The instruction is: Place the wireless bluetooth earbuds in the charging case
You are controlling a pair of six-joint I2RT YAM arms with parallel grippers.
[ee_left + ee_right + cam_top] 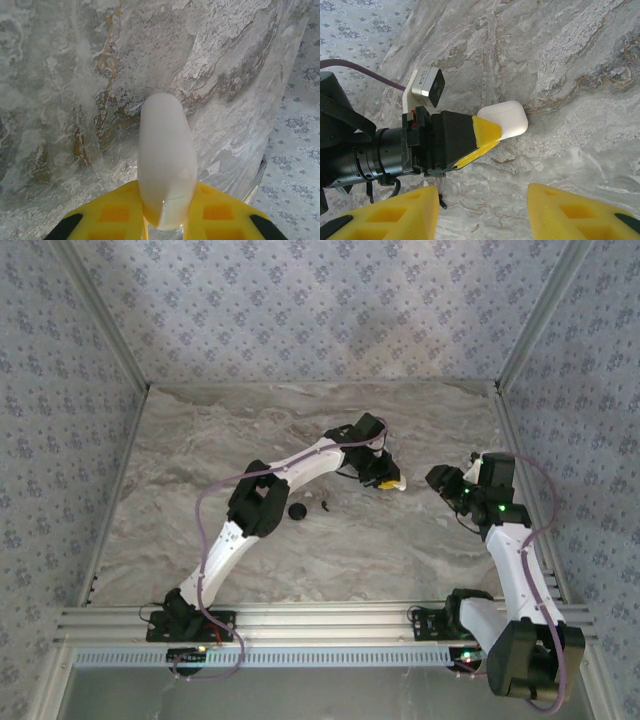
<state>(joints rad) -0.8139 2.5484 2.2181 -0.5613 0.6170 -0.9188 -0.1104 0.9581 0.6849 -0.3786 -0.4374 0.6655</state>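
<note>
Left end effector [495, 139] clamped on white charging case [507, 117], case's long axis running straight out ahead of it; lid looks shut. Right end effector [481, 189] open, facing the case. 1 black earbud [326, 506] lies on counter [200, 440] behind left end effector, nearer it than the right.

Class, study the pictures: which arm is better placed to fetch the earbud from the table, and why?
Right. The right pincer is open and empty; the left pincer is shut on the white charging case. The black earbud lies loose on the table, so the free arm should probably fetch it.
</note>
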